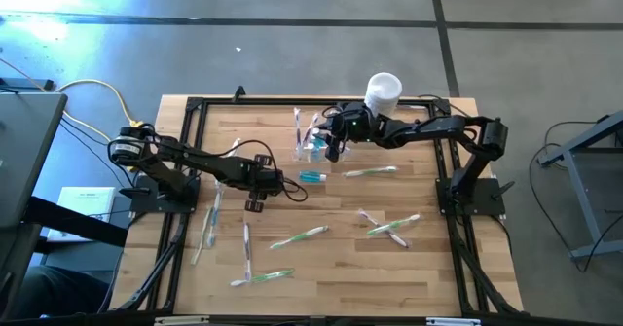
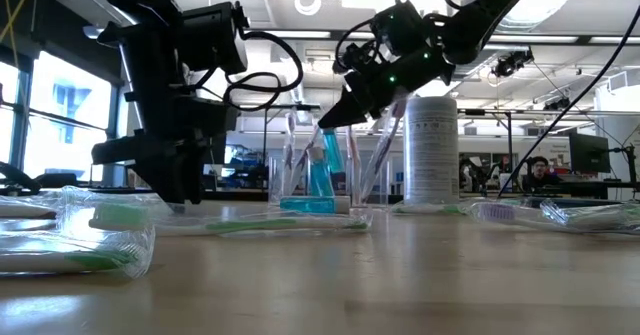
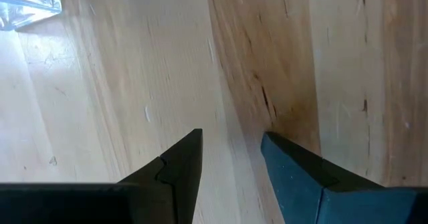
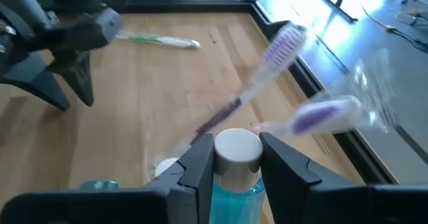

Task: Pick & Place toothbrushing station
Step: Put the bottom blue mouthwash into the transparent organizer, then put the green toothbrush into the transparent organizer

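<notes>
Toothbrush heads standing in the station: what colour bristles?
Purple toothbrush heads, clearest in the right wrist view.

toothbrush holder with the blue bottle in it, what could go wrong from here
1. The right gripper has its jaws either side of the blue bottle's white cap; lifting or pulling now could drag the bottle and tip the light clear holder.
2. The purple toothbrushes lean loosely next to the jaws, so a nudge could knock them out.
3. The white container stands close behind and might get bumped.
</notes>
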Robot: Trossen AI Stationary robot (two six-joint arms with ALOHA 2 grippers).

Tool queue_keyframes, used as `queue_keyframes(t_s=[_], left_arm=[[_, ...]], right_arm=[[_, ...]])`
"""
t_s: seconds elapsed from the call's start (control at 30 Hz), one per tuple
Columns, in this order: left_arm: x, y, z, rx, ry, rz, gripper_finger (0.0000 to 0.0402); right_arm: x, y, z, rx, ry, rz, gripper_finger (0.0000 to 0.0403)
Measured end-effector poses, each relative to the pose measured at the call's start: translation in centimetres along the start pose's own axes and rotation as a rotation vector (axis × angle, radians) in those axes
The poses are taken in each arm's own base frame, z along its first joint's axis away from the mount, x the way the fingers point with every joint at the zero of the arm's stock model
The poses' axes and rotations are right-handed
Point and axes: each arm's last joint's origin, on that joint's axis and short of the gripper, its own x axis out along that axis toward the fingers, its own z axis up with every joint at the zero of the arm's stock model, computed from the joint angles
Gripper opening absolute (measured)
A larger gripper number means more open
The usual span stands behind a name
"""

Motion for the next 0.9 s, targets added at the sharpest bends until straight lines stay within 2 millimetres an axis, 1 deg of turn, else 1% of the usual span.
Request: queue_keyframes(t_s=[0.37,0.53,0.63,0.77,0.9], left_arm=[[0.0,0.0,0.0,-0.001,-0.002,0.003,0.0161],[0.0,0.0,0.0,-0.001,-0.003,0.004,0.0161],[0.0,0.0,0.0,-0.001,-0.002,0.004,0.0161],[0.0,0.0,0.0,-0.001,-0.002,0.004,0.0161],[0.0,0.0,0.0,-0.001,-0.001,0.004,0.0161]], right_arm=[[0.0,-0.1,-0.1,0.050,0.009,-0.020,0.0168],[0.0,-0.1,0.0,0.044,0.009,-0.034,0.0191],[0.0,-0.1,0.2,0.039,-0.013,-0.036,0.0198],[-0.5,0.0,1.2,0.022,-0.079,-0.037,0.0198],[-2.1,0.6,3.0,-0.016,-0.144,-0.029,0.0192]])
